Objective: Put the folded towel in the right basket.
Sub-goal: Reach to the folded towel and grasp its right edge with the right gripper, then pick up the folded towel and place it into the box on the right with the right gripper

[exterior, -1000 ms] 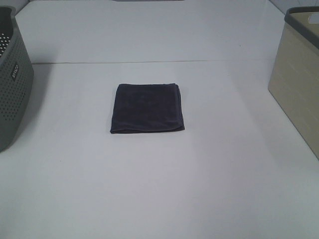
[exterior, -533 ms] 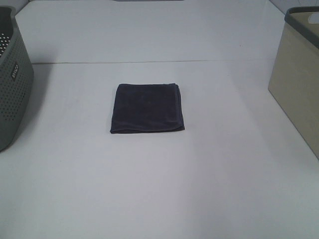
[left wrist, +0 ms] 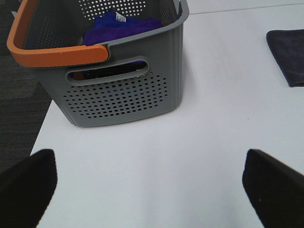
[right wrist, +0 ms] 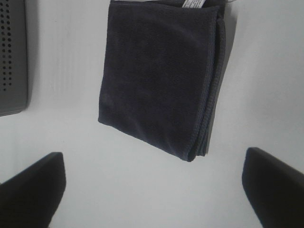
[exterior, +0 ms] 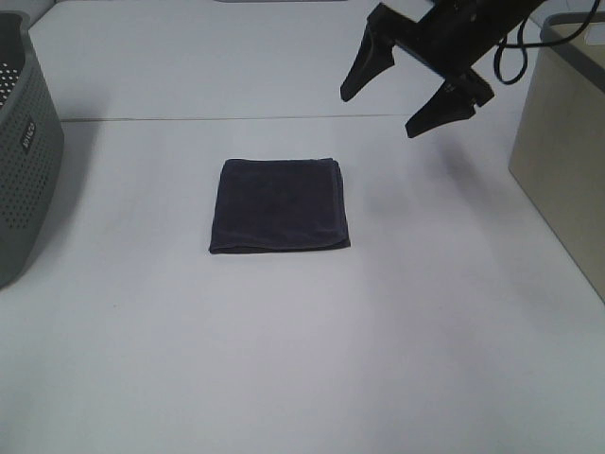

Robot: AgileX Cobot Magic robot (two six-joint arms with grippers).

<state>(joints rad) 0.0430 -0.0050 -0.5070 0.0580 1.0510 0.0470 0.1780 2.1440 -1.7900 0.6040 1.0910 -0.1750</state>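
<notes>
The folded dark towel lies flat on the white table in the middle of the exterior view. It also shows in the right wrist view and partly in the left wrist view. My right gripper is open and empty, hovering above the table to the upper right of the towel. The beige right basket stands at the right edge. My left gripper is open and empty, seen only in the left wrist view, near the grey basket.
A grey perforated basket with an orange handle stands at the left edge and holds blue and purple cloth. A seam crosses the table behind the towel.
My right arm has come into the exterior view from the upper right, gripper open above the table. The towel and both baskets have not moved.
</notes>
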